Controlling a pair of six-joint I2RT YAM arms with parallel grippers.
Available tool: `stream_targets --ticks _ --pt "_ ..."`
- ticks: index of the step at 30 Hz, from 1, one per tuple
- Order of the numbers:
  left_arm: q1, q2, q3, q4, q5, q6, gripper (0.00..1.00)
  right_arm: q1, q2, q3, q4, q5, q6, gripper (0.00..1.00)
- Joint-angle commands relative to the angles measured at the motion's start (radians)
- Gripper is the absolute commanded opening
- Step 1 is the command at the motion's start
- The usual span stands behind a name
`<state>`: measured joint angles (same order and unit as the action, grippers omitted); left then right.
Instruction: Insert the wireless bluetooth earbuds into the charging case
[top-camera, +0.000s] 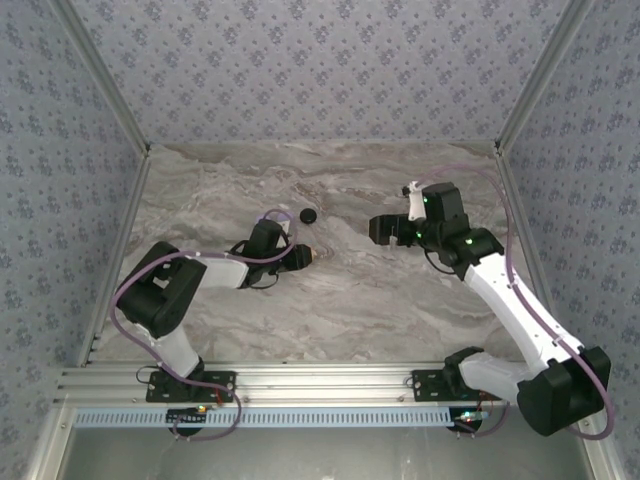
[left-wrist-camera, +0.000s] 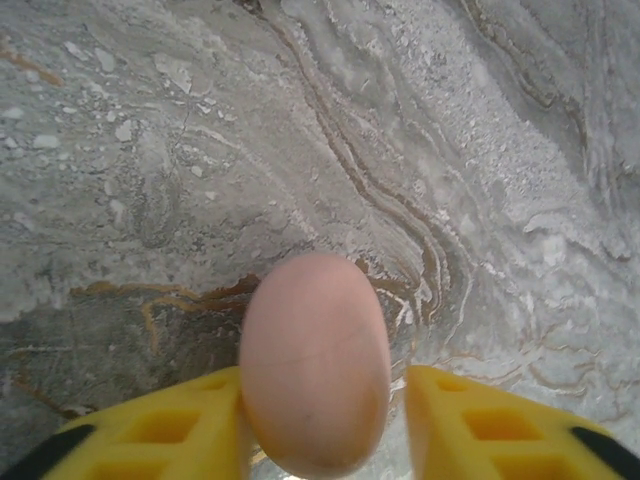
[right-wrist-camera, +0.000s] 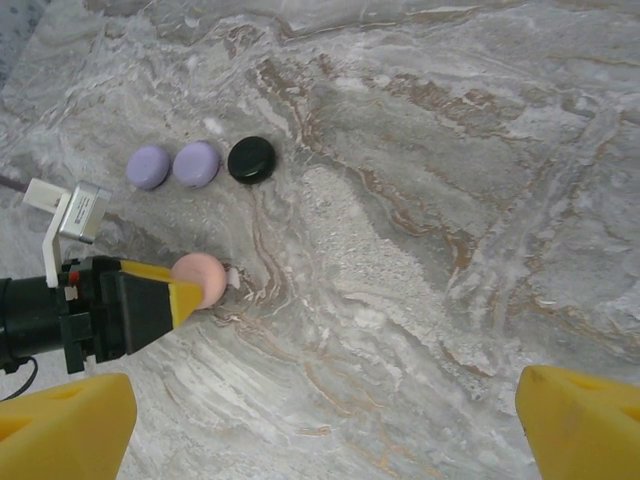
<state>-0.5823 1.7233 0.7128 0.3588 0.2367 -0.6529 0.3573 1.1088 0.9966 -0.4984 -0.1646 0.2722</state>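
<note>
Pink charging case (left-wrist-camera: 315, 350) sits pinched in our left gripper (left-wrist-camera: 322, 400) over the marble table (left-wrist-camera: 400, 120). Right wrist: our right gripper (right-wrist-camera: 322, 425) gapes wide; we see 2 lilac pieces (right-wrist-camera: 196, 164), 1 black disc (right-wrist-camera: 251, 159) beyond the case, a whitish marble patch just beside it.

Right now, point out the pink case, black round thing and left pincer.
pink case (left-wrist-camera: 315, 350), left wrist view, middle of its shell.
black round thing (right-wrist-camera: 251, 159), right wrist view, its top face.
left pincer (left-wrist-camera: 322, 400), left wrist view, midway between its fingertips.

The pink case (left-wrist-camera: 315, 365) is smooth, egg-shaped and closed. The left pincer (left-wrist-camera: 322, 405) squeezes it, close to the table (left-wrist-camera: 200, 150).
</note>
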Motion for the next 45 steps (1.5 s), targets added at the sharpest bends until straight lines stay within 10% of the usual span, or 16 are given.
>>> stream_targets --ticks 1,15,23,38,45 --pt "0.009 -0.053 0.023 -0.047 -0.037 0.038 0.49 -0.039 -0.05 -0.027 -0.02 0.043 -0.019 1.0" --pt "0.057 -0.602 -0.051 -0.296 -0.498 0.319 0.89 -0.296 -0.382 -0.442 0.284 0.443 0.059 1.0" --pt "0.204 -0.824 -0.237 -0.169 -0.733 0.444 0.94 -0.419 -0.196 -0.65 0.752 0.409 -0.036 1.0" --pt "0.386 -0.747 -0.398 0.11 -0.682 0.682 0.96 -0.374 0.43 -0.65 1.416 0.177 -0.316 1.0" --pt "0.461 -0.614 -0.484 0.343 -0.524 0.69 0.97 -0.399 0.411 -0.602 1.293 0.166 -0.291 1.0"
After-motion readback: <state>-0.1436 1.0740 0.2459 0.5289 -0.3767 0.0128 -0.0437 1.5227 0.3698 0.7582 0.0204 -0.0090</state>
